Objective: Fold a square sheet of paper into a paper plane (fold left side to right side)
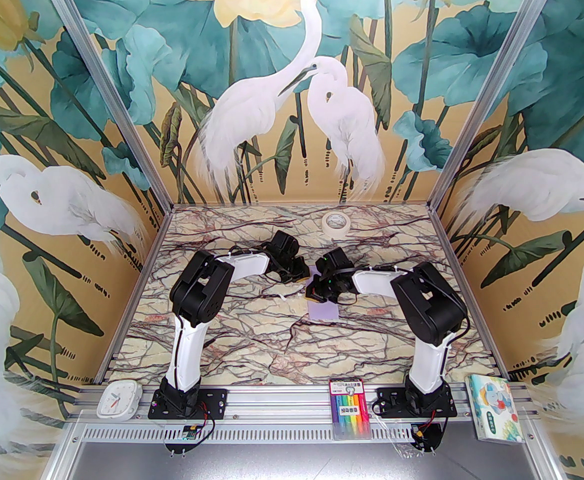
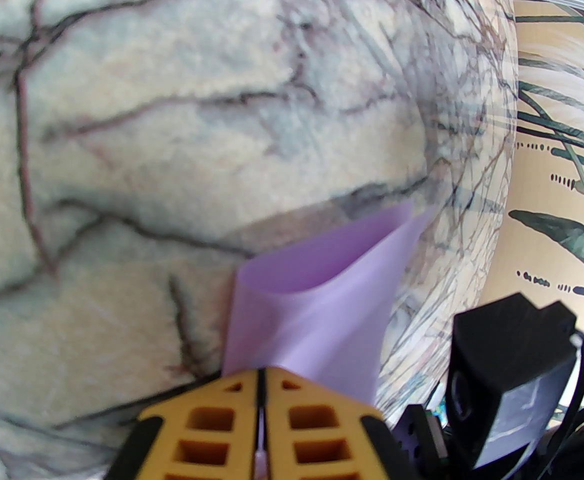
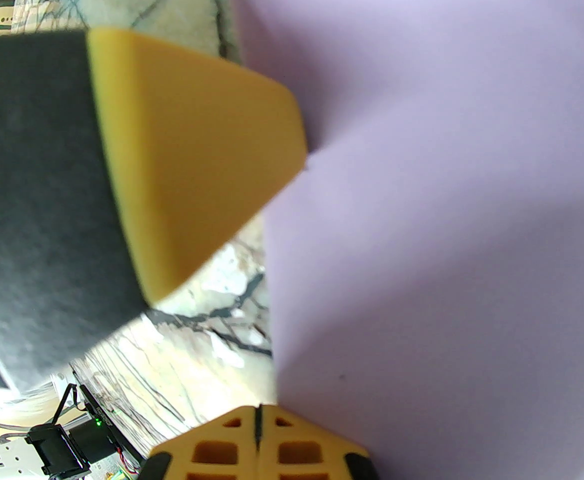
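Straight to table [image 1: 211,348] centre, with both arms bent in nose to nose over the marble. Clamps the left gripper [image 2: 260,374] right down: yellow fingers [image 2: 169,418] pressed flush, with only a sliver of lavender caught in the seam. So, grasping the sheet [image 2: 317,313] by its edge, no doubt there. Rises away from those fingertips in a loose, bowed fold, open at the far end, uncreased, throwing a soft shadow on the marble beneath. From above, peeks out from under the two wrists, with its near part lying toward the bases.

Now through the right wrist camera: shuts the right gripper [image 3: 257,410] fully as well, showing nothing but a thin dark line between the tips. Sits just beside the sheet's left edge, with lavender spreading off to the right; cannot tell whether any paper is actually nipped here. Catches one left finger big and close too, its tip meeting the sheet's edge, dimpling the paper at that spot.

Elsewhere: tape roll [image 1: 335,223] well apart at the back of the table; clock [image 1: 118,399], marker pack [image 1: 350,408] and tissue pack [image 1: 494,408] along the front rail.
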